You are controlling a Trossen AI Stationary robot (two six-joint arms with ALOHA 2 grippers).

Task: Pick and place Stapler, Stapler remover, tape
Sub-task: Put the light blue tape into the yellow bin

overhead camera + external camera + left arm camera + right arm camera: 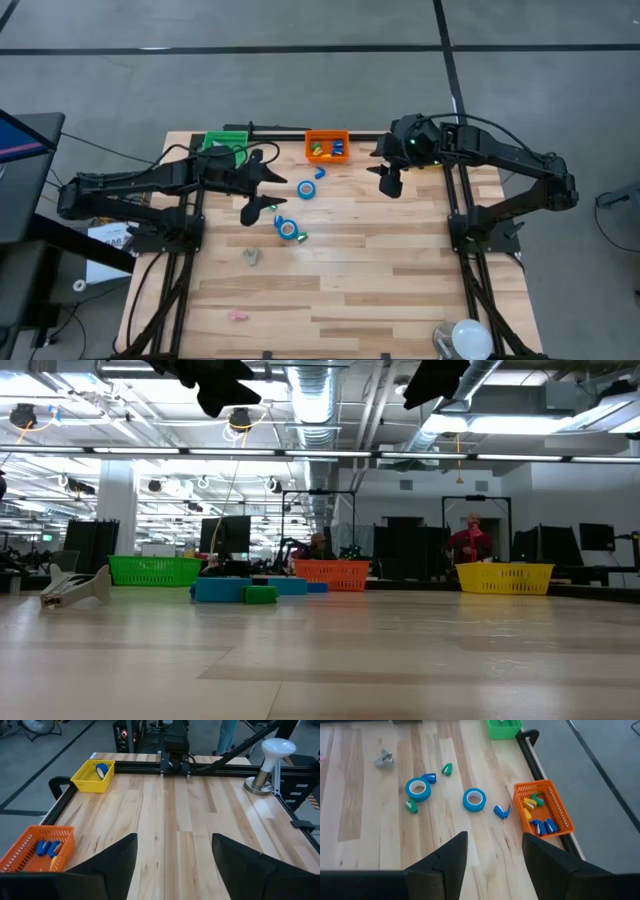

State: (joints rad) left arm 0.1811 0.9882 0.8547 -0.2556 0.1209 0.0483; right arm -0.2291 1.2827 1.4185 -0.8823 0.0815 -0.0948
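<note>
Two blue tape rolls lie flat on the table: one (307, 188) (474, 800) near the orange bin (327, 147) (543, 813), one (288, 228) (418, 789) nearer the middle. Small staplers lie around them: blue (502, 811), blue (429, 778), green (447, 769) and green, and a grey (251, 257) stapler remover. Yellow and blue staplers (535, 802) lie in the orange bin. My left gripper (262, 188) (175, 850) hangs open above the table, left of the tapes. My right gripper (385, 170) (495, 847) hangs open to their right. Neither holds anything.
A green bin (225, 145) stands at the far left. A yellow bin (93, 775) at the far right holds a blue tape roll (102, 770). A white dome-shaped thing (465, 338) stands at the near right corner; a small pink thing (238, 316) lies near the front edge.
</note>
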